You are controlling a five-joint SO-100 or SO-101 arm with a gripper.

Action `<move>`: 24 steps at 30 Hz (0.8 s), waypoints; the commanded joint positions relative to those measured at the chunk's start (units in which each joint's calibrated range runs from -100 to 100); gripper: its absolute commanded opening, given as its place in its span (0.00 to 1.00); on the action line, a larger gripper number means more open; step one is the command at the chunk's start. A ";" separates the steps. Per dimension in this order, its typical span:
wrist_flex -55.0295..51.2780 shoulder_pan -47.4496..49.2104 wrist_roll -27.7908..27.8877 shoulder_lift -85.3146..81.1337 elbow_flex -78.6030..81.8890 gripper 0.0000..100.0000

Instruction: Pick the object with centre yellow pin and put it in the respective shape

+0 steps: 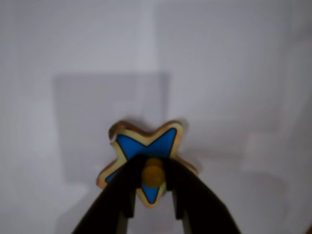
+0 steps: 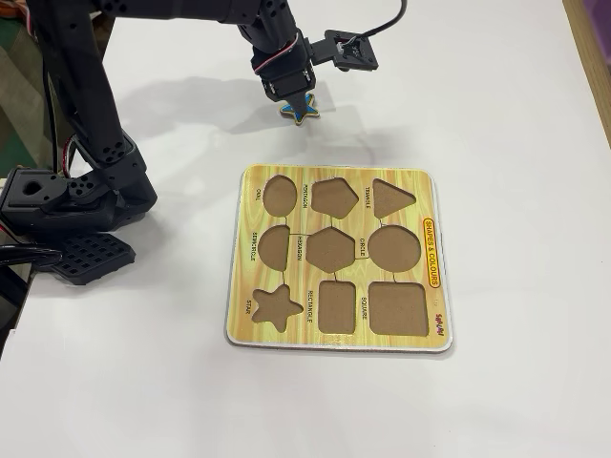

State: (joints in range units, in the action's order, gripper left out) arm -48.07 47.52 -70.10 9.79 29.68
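The object with centre yellow pin, a small blue star (image 1: 146,144) with a yellow rim, fills the lower middle of the wrist view. My gripper (image 1: 153,169) is shut on its round yellow knob (image 1: 153,174), one black finger on each side. In the fixed view the star (image 2: 305,108) rests under the gripper (image 2: 294,98) on the white table, beyond the far edge of the yellow puzzle board (image 2: 434,291). The respective shape, the star-shaped brown cut-out (image 2: 277,307) labelled STAR, lies at the board's near left corner, apart from the gripper.
The board holds several other empty cut-outs, among them the pentagon (image 2: 333,197) and hexagon (image 2: 331,250). My arm's black base (image 2: 67,200) stands at the left of the fixed view. A wooden edge (image 2: 594,38) bounds the table at the right.
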 commanded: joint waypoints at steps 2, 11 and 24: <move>-0.93 0.14 -0.25 -0.09 0.72 0.01; -2.23 -1.82 -0.09 -3.52 0.99 0.01; -4.56 -15.88 8.23 -18.25 10.43 0.01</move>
State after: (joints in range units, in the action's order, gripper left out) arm -53.04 35.55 -63.65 -3.35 39.03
